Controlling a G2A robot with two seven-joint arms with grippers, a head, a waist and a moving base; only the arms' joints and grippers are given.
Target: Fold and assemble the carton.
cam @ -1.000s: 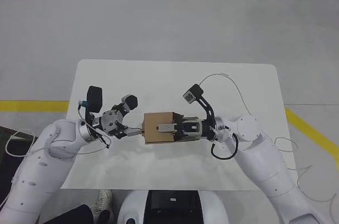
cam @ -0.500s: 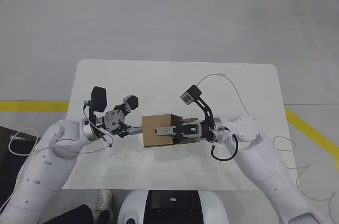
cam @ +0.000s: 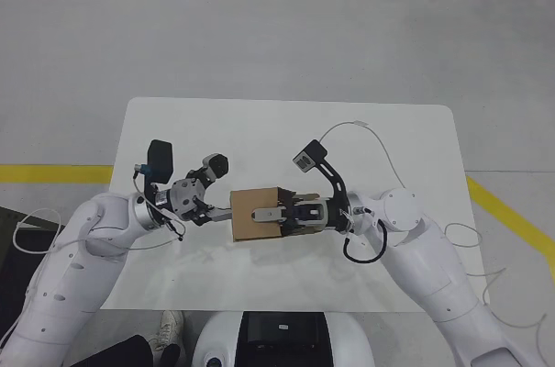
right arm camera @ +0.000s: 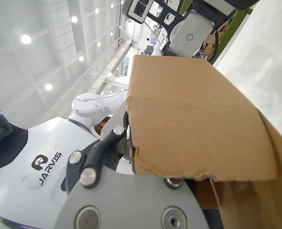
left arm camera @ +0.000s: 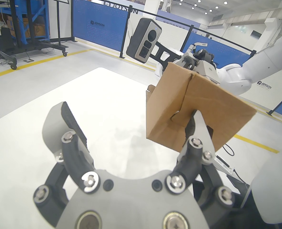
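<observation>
A brown carton (cam: 256, 214) hangs well above the middle of the white table (cam: 167, 128). My right gripper (cam: 275, 213) is shut on its top wall, one finger lying across the carton's top. In the right wrist view that finger (right arm camera: 117, 122) sits against the carton (right arm camera: 193, 125), and the other finger is hidden behind the cardboard. My left gripper (cam: 218, 191) stands open at the carton's left end. In the left wrist view, one finger (left arm camera: 198, 125) of my left gripper (left arm camera: 131, 122) touches a folded end flap of the carton (left arm camera: 191, 101), while the other finger (left arm camera: 67, 120) is off to the side in free air.
A thin white cable (cam: 382, 139) loops over the table's back right part. Bare tabletop surrounds the carton on all sides. Yellow floor tape (cam: 38, 172) runs past the table's left edge.
The right gripper has carried the carton slightly left. The left gripper has stayed open at the carton's left end, and one finger touches the flap.
</observation>
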